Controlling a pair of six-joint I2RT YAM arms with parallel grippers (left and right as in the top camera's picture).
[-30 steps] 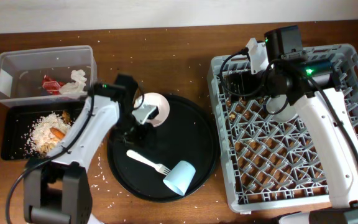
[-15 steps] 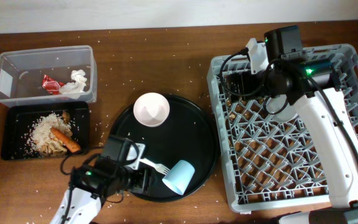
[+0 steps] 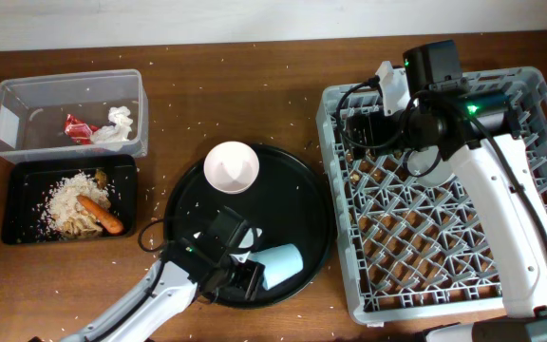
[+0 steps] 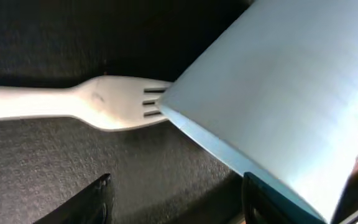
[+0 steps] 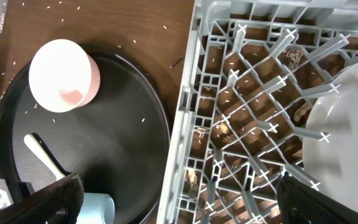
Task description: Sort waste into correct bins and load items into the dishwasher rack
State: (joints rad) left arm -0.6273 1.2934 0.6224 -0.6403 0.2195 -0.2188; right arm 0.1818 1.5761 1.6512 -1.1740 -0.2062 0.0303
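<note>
My left gripper [image 3: 239, 276] [image 4: 179, 208] is open low over the front of the round black tray [image 3: 292, 204]. Just beyond its fingers, the white fork [image 4: 73, 102] lies with its tines touching the light blue cup [image 3: 279, 263] [image 4: 278, 93], which lies on its side. The white bowl [image 3: 232, 167] [image 5: 61, 74] stands at the tray's back. My right gripper [image 3: 368, 128] [image 5: 191, 205] is open and empty over the left edge of the grey dishwasher rack [image 3: 463, 247] [image 5: 260, 93]. The white plate [image 5: 344, 137] stands in the rack.
The clear tub [image 3: 27, 95] at the far left holds a red wrapper [image 3: 79, 126] and white tissue [image 3: 117, 126]. In front of it, the black rectangular tray [image 3: 17, 214] holds rice [image 3: 67, 195] and a carrot [image 3: 100, 215]. Rice grains are scattered over the wooden table.
My left arm has left the bowl, pulled back to the front and come in low at the fork and cup. The cup has turned a little. The right arm has not moved.
</note>
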